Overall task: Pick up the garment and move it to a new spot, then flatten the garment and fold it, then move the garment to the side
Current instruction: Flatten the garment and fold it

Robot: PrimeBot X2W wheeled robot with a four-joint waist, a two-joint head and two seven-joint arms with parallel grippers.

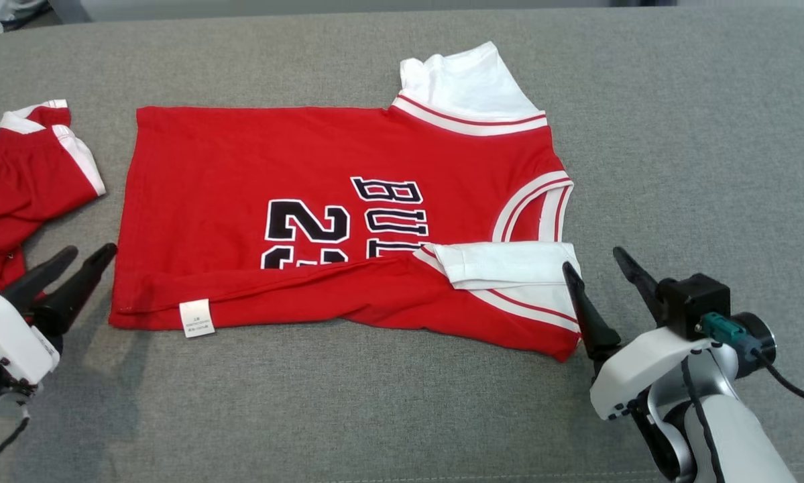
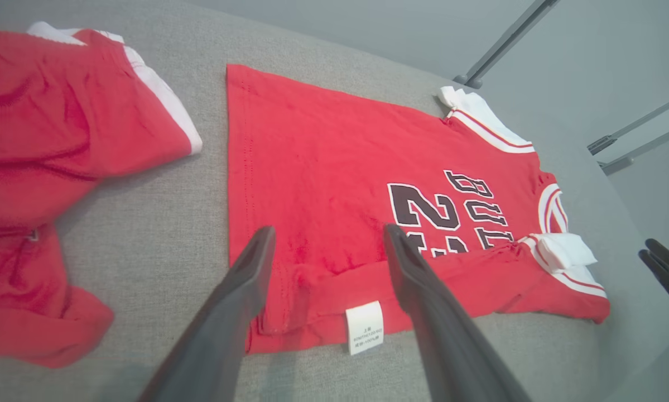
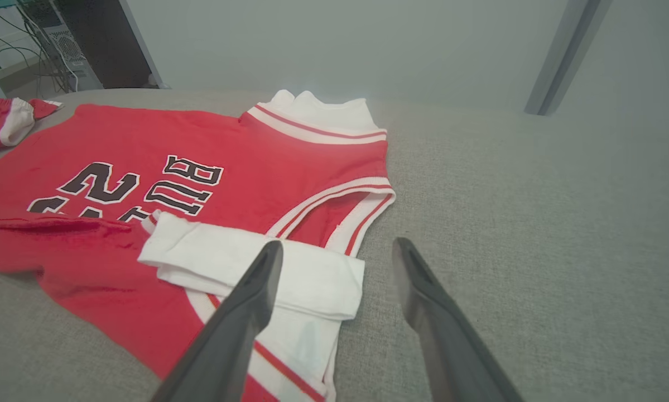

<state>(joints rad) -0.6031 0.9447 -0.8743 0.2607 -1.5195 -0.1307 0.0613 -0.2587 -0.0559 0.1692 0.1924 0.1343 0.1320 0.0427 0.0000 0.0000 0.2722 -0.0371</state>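
One red knit jersey (image 1: pixel 274 168), two white sleeves (image 1: pixel 469 84), flat on grey woven cushion (image 1: pixel 676 134), near edge folded over, one rectangular label (image 1: pixel 196 317), one other red garment (image 1: pixel 19 181) beside, left gripper (image 1: pixel 93 249) and right gripper (image 1: pixel 591 258) released, empty

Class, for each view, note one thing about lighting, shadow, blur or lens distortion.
Head view: soft, even light; left claw casts a faint shadow on the grey fabric surface. Left wrist view: near fingers look soft, the red basketball jersey sharp. Right wrist view: wide lens bows the surface's far edge.
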